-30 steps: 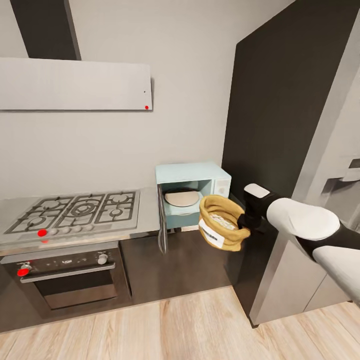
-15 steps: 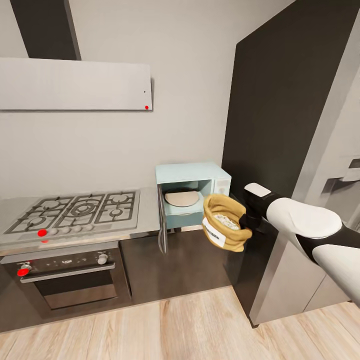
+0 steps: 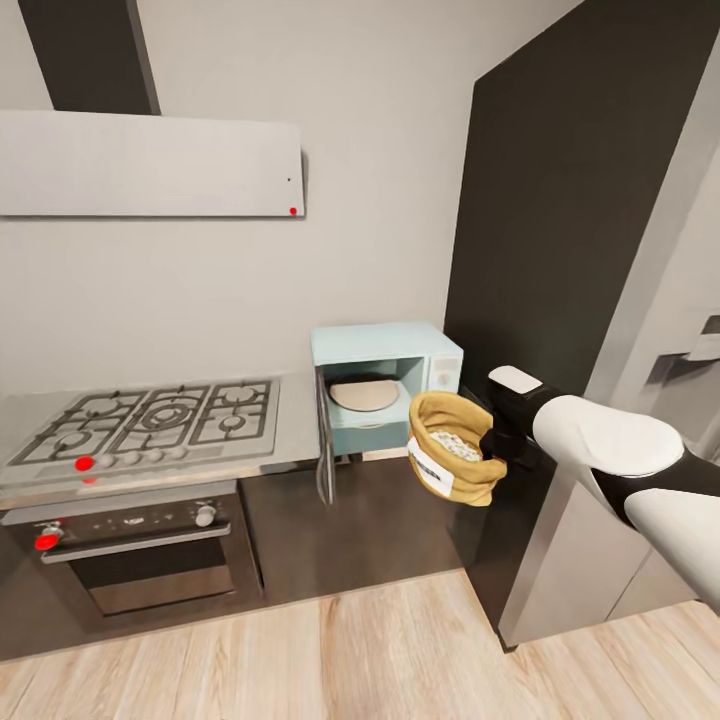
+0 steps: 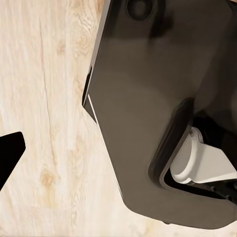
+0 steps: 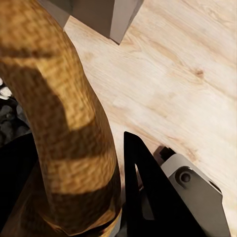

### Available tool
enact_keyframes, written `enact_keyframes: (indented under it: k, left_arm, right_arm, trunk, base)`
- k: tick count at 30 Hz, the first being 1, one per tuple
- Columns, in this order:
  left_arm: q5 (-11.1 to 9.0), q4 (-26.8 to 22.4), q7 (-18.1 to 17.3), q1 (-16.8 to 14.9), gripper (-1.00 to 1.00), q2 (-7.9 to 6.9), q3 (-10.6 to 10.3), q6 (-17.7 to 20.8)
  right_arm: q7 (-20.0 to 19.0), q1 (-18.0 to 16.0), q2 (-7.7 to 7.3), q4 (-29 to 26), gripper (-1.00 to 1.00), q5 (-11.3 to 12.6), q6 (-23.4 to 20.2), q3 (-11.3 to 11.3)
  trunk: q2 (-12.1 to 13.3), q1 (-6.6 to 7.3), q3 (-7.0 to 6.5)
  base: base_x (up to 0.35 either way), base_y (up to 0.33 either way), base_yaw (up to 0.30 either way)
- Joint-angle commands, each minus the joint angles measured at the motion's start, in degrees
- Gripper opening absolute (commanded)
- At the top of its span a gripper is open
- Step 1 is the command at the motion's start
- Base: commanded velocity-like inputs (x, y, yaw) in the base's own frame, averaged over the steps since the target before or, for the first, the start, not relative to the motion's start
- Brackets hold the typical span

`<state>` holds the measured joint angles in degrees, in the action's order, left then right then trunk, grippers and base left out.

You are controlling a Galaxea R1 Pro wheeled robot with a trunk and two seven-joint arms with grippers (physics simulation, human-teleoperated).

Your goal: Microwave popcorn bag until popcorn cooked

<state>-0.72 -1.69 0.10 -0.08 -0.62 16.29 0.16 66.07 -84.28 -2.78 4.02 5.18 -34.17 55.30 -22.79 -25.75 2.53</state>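
The popcorn bag [image 3: 452,448] hangs in your right pincer [image 3: 490,447], clenched on the rolled rim at the bag's far-right side, so the sack sits just to the left of the pincer, mouth tilted up and toward you. Over the last second the bag has drifted a little rightward — away from the opening of the microwave [image 3: 385,385], not into it. The change is small, and I judge it as you lining up the bag before pushing in; the insertion itself is not yet done.

The bag is coarse, burlap-like tan-orange cloth, soft and slumped, with a white label on its front. In the right wrist view the thick woven rim [image 5: 64,123] curves across, with a dark finger [image 5: 143,192] pressed beside it. Inside the mouth lie pale and greyish grains of popcorn [image 3: 455,444]. A soft rim like that may sag as you move, so keep the bag upright.

Beyond the bag, left of the pincer, the microwave is a pale mint box with its door [image 3: 323,440] swung open edge-on and a round pale turntable plate [image 3: 364,394] inside. It sits on the glossy grey worktop [image 3: 298,425] beside the grated gas hob [image 3: 150,415].

Your left pincer [image 4: 7,155] shows as one dark fingertip over the wooden floor [image 4: 44,98]; it is open.
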Motion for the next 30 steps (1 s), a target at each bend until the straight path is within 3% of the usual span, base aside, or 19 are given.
enact_keyframes:
  k: [1,7,14,30]
  left_arm:
    - [-0.1,-0.1,0.0,0.0,1.00,0.01,0.1,0.0]
    - [-0.1,-0.1,0.0,0.0,1.00,0.01,0.1,0.0]
    - [-0.1,-0.1,0.0,0.0,1.00,0.01,0.1,0.0]
    - [-0.1,-0.1,0.0,0.0,1.00,0.01,0.1,0.0]
  right_arm:
    - [0.2,-0.1,-0.04,0.1,-1.00,0.5,-0.4,-0.5]
    - [0.2,-0.1,-0.03,0.1,-1.00,0.5,-0.4,-0.5]
    - [0.2,-0.1,-0.03,0.1,-1.00,0.6,-0.4,-0.5]
    - [0.1,-0.1,-0.12,0.1,-1.00,0.7,-0.5,-0.5]
  trunk:
    - [-0.1,-0.04,0.13]
    - [-0.1,-0.04,0.13]
    - [-0.1,-0.04,0.13]
    - [-0.1,-0.04,0.13]
  base:
    - [0.000,0.000,0.102]
    - [0.003,-0.020,0.240]
    - [0.085,-0.210,0.250]
    - [0.076,-0.123,0.016]
